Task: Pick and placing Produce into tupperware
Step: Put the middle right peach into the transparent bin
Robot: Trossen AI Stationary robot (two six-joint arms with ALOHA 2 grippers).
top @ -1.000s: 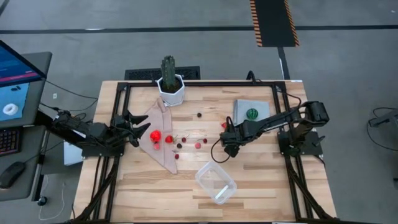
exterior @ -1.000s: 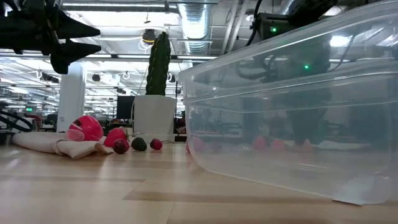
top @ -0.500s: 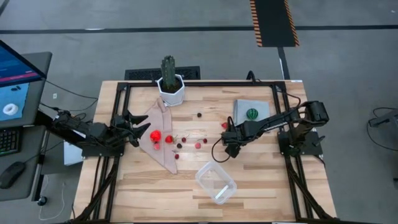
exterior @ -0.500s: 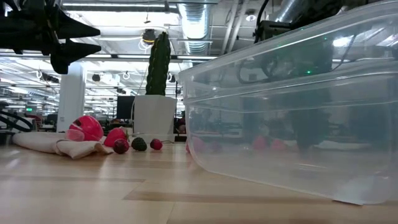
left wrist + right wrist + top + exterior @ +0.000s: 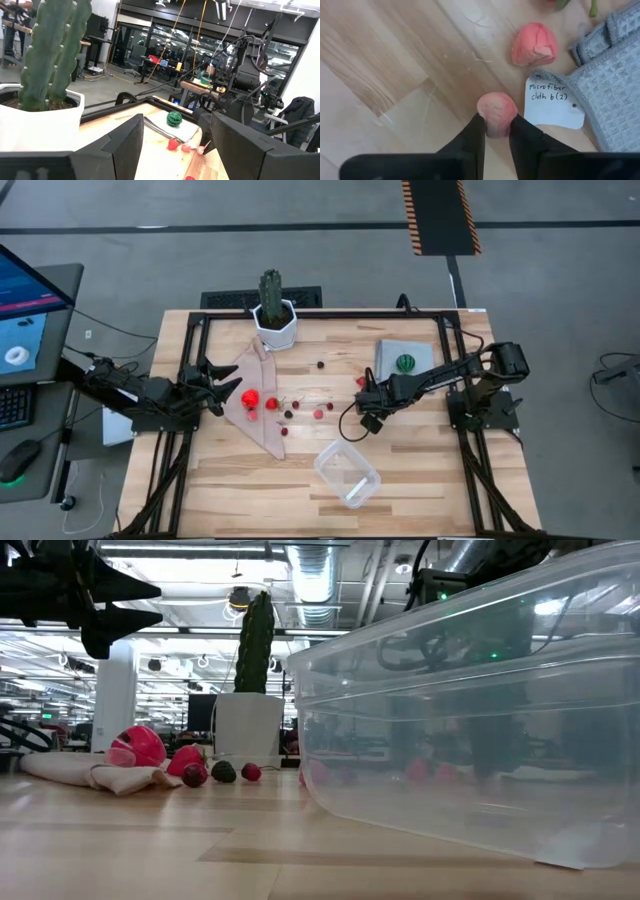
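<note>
The produce lies scattered mid-table: red pieces (image 5: 272, 404) and a dark berry (image 5: 288, 415) beside a beige cloth (image 5: 262, 420), and a green striped ball (image 5: 406, 363) on a grey mat (image 5: 392, 352). The clear tupperware (image 5: 347, 473) stands nearer the front edge. My right gripper (image 5: 496, 131) points down at the table between mat and tupperware, shut on a small pink piece (image 5: 496, 111). A second pink piece (image 5: 535, 44) lies just beyond it. My left gripper (image 5: 225, 392) hovers open over the cloth's left side. My right gripper pinches the small pink piece by its two opposite sides (image 5: 487, 120) between the two fingers (image 5: 474, 137). The fingers come from above, pointing down. The piece sits at the fingertips, down at the wooden tabletop beside a white label.
A tall cactus in a white pot (image 5: 272, 310) stands at the far edge, left of centre. A white label (image 5: 554, 102) pokes out from the grey mat (image 5: 615, 75) next to my right gripper. Bare wood lies between the tupperware and the cloth.
</note>
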